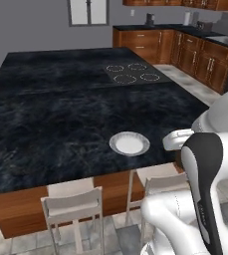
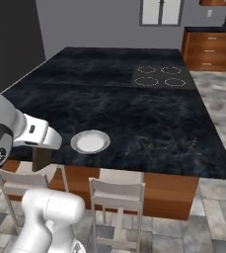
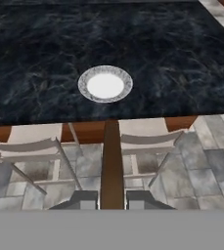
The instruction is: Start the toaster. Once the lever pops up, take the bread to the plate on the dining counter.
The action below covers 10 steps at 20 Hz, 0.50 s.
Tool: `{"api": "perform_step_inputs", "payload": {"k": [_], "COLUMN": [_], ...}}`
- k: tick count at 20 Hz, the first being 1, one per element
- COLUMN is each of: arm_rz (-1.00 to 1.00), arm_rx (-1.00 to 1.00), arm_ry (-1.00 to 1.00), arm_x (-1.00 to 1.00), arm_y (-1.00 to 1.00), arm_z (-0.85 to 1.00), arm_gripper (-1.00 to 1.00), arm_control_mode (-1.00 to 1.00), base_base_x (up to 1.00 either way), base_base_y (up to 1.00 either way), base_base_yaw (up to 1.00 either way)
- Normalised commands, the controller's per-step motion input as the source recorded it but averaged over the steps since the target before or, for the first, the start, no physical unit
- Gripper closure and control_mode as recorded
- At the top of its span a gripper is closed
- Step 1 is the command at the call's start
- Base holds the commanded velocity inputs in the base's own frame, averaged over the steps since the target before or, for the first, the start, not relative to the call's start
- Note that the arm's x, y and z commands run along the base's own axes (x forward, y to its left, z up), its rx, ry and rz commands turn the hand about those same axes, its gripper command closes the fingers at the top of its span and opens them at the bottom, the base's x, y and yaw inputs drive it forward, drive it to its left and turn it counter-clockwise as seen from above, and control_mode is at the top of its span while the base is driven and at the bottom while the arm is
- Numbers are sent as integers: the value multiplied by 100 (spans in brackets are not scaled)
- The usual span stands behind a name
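My gripper (image 3: 112, 201) is shut on the bread (image 3: 111, 161), a thin dark brown slice seen edge-on that stands straight up between the fingertips (image 3: 84, 199). In the right base view the bread (image 2: 41, 159) hangs under the white hand, off the near edge of the dining counter (image 2: 134, 106). The plate (image 3: 105, 84) is small, round and white and lies on the black marbled top close to that edge, just ahead of the slice. It also lies beside the hand in both base views, plate (image 1: 129, 143) and plate (image 2: 90, 142). The toaster is out of view.
Pale stools (image 1: 73, 206) (image 1: 158, 184) stand tucked under the dining counter (image 1: 56, 114) below my hand. Cooktop rings (image 1: 132, 72) mark the far right of the top. Wooden cabinets (image 1: 205, 60) with a narrower counter run along the back right wall.
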Motion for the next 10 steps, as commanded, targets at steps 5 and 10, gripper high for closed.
{"api": "perform_step_inputs", "payload": {"k": [5,10], "arm_rz": [0,0], "arm_rx": [0,0], "arm_ry": [0,0], "arm_x": [0,0], "arm_y": [0,0], "arm_z": [0,0], "arm_gripper": [100,100], "arm_control_mode": [100,100], "base_base_x": [41,43], "base_base_y": [0,0], "base_base_yaw": [0,0]}}
